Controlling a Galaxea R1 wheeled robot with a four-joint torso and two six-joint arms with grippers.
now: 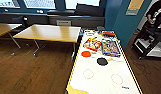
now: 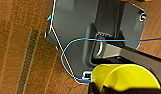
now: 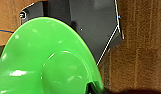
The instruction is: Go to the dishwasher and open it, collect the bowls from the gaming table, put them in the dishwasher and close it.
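- In the right wrist view a lime-green bowl (image 3: 46, 60) sits right up against the right claw and looms large with its underside toward the camera; the fingers are hidden, so I cannot tell how wide that claw stands or whether it truly grips the bowl.
- In the left wrist view a yellow bowl (image 2: 123, 77) sits just as close at the left claw, its hollow turned to the camera; the dark parts at its rim are too murky to read as fingers, so that claw's opening is also beyond telling.
- A thin blue cable (image 2: 71, 50) loops across the left wrist view, with wooden floor (image 2: 18, 50) beneath.
- From the head view the gaming table (image 1: 101, 82), white-topped with a yellow edge, stands right in front.
- On it lie an orange-red bowl (image 1: 86, 53) and, nearby, a dark bowl (image 1: 102, 61).
- Behind them are two colourful game boxes (image 1: 92, 44), side by side.
- Wooden-topped tables (image 1: 49, 33) stand off to the left.
- A person (image 1: 156, 12) stands at the far right edge.
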